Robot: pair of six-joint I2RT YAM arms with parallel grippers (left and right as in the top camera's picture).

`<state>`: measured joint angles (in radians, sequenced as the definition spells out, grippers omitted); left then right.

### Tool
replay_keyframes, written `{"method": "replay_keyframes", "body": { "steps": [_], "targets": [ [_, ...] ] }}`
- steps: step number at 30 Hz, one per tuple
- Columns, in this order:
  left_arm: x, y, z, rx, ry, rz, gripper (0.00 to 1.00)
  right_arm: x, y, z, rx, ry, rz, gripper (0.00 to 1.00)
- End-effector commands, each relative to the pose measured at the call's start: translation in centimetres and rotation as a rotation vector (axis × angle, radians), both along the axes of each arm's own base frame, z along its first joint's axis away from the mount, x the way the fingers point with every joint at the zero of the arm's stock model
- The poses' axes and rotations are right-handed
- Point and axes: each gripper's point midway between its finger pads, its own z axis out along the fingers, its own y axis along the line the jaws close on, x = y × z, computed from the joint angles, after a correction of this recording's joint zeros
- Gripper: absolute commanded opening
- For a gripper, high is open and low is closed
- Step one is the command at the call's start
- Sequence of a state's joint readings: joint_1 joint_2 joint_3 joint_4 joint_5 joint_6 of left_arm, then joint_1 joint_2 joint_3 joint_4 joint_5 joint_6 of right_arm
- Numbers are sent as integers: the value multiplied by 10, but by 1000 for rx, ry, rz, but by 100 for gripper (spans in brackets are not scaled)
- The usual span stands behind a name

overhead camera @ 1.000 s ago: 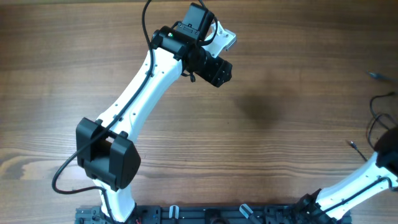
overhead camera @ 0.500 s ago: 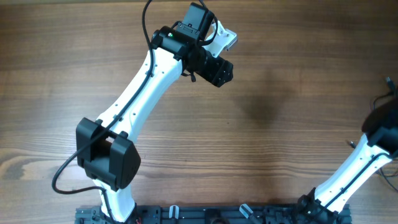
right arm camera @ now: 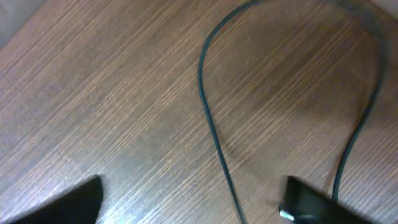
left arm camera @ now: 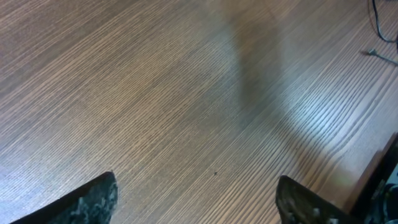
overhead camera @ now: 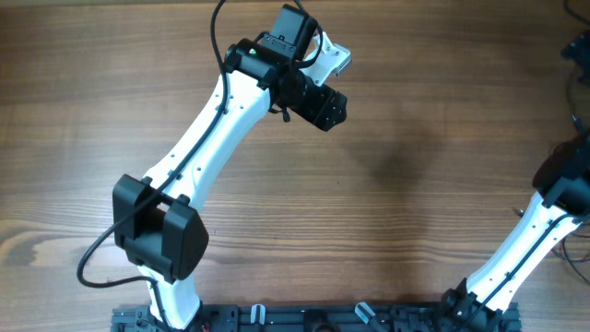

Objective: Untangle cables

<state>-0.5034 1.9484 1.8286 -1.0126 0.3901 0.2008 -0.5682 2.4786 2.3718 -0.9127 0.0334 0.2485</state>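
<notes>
Black, thin, flexible cable [right arm camera: 200,68] looped on the wood-grain table [right arm camera: 93,93], far right side.
The right jaws, spread wide and empty, hover over one strand running straight ahead between them; the left jaws, equally wide and empty, hang well apart, mid-table.

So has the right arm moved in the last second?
Yes. The right arm has swung up the overhead view, away from the base rail, toward the far edge.
</notes>
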Motion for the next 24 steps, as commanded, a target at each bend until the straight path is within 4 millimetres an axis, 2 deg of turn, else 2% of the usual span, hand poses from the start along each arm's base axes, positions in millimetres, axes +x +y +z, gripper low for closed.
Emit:
{"method": "replay_keyframes", "body": {
  "steps": [1, 4, 5, 7, 9, 10, 12, 13, 15, 17, 19, 21, 22, 24],
  "targets": [
    [4, 3, 23, -24, -58, 9, 85, -4, 2, 17, 17, -19, -35, 99],
    [15, 5, 25, -15, -104, 29, 88, -16, -4, 72, -71, -46, -71, 100],
    [19, 5, 27, -20, -118, 33, 92, -25, -5, 101, -123, -63, -95, 100],
    [25, 7, 30, -32, -132, 51, 99, -41, 2, 147, -182, -92, -115, 100],
    [35, 15, 36, -48, -146, 98, 100, -58, 20, 184, -192, -120, -107, 100],
    [49, 30, 46, -55, -172, 179, 100, -67, 39, 209, -191, -144, -79, 100],
    [64, 52, 56, -46, -206, 275, 100, -71, 62, 230, -184, -172, -12, 100],
    [71, 68, 62, -42, -223, 333, 100, -69, 80, 241, -169, -197, 55, 100],
    [82, 103, 76, -32, -255, 429, 100, -69, 115, 256, -132, -235, 138, 100],
    [90, 131, 84, -22, -278, 493, 100, -66, 144, 259, -103, -236, 207, 100],
    [99, 166, 89, -1, -300, 587, 100, -63, 177, 252, -84, -198, 289, 100],
    [106, 200, 90, -4, -287, 687, 100, -58, 219, 244, -57, -159, 377, 100],
    [107, 211, 90, -7, -283, 718, 100, -55, 235, 242, -51, -152, 411, 100],
    [110, 232, 90, -7, -278, 772, 100, -48, 278, 240, -73, -140, 550, 100]
  ]
}}
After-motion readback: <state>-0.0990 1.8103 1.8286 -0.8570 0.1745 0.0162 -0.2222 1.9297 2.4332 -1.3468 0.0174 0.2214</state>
